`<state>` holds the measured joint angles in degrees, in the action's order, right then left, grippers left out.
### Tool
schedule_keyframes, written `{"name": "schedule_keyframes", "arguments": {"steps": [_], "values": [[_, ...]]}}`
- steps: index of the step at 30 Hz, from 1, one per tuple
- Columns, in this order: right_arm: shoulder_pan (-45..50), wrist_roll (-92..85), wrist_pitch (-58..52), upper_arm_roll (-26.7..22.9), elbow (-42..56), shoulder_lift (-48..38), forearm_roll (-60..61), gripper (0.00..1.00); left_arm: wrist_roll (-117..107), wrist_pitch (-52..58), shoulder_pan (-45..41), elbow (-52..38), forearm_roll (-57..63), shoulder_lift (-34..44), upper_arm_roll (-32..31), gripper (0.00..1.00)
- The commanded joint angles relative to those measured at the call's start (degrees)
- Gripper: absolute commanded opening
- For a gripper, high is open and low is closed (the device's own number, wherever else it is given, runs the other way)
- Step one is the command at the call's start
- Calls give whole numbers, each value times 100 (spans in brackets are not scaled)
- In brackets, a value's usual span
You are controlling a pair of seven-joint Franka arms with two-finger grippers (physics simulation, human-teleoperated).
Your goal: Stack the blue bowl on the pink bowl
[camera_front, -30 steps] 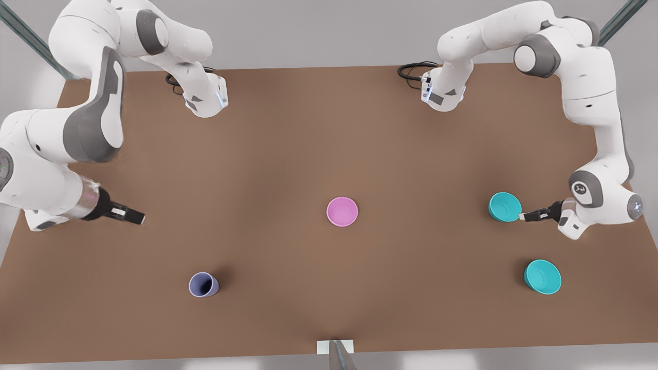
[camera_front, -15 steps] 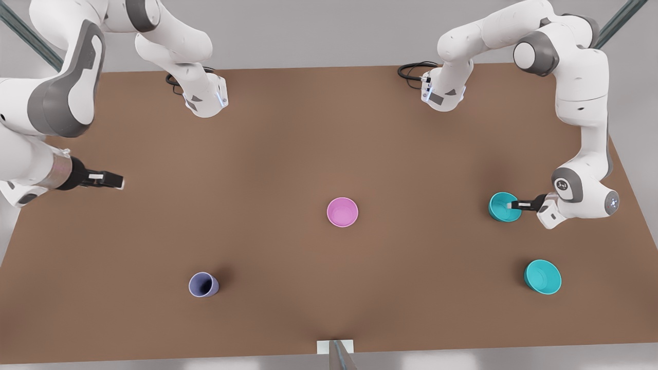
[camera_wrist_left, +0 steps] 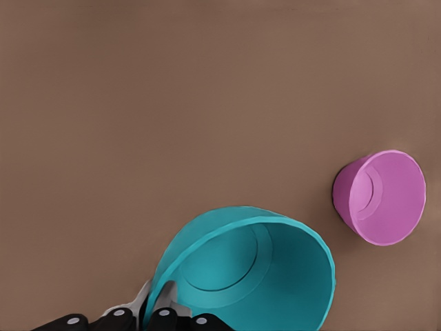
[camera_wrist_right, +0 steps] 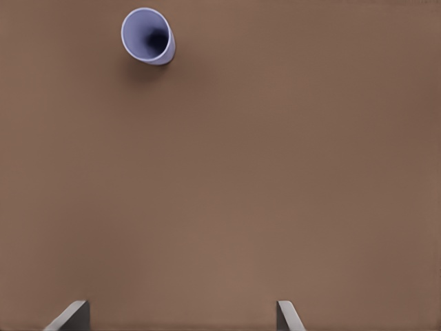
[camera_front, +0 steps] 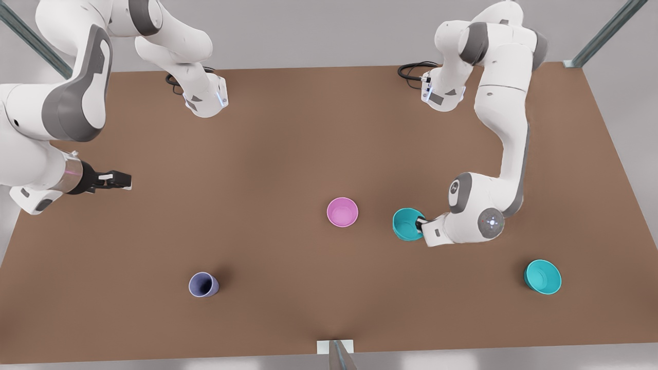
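Front view: our left tool pinches the rim of the blue bowl, one finger inside the wall and one outside, holding it just to the front view's right of the pink bowl, which sits mid-counter. The two bowls are apart. Our right tool waits spread at the front view's left edge, above the lavender cup. A second turquoise bowl rests near the front view's right.

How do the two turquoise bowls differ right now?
The blue bowl is pinched at its rim by the left gripper; the other turquoise bowl stands free. The blue bowl is close beside the pink bowl; the other sits far toward the front view's right. Colour, shape and size match.
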<state>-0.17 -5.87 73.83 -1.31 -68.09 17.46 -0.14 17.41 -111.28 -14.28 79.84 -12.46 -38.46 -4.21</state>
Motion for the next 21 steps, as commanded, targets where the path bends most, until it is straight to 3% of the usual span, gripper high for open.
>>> {"name": "schedule_keyframes", "arguments": {"steps": [1, 2, 8, 21], "values": [[9, -520, -9, -1, -2, -6, -30, 100, -5563, 581, -443, -758, -20, -363, -1, 21], [9, -520, -9, -1, -2, -6, -21, 100, -5916, 687, -619, -1075, -11, -539, -1, 21], [35, -529, -27, -1, -11, 29, -30, 100, -6514, 819, -1094, -1067, -143, -821, -9, 21], [114, -520, -62, -1, -20, 47, -100, 100, -6505, 1091, -1279, -1067, -345, -1155, -185, 21]]}}
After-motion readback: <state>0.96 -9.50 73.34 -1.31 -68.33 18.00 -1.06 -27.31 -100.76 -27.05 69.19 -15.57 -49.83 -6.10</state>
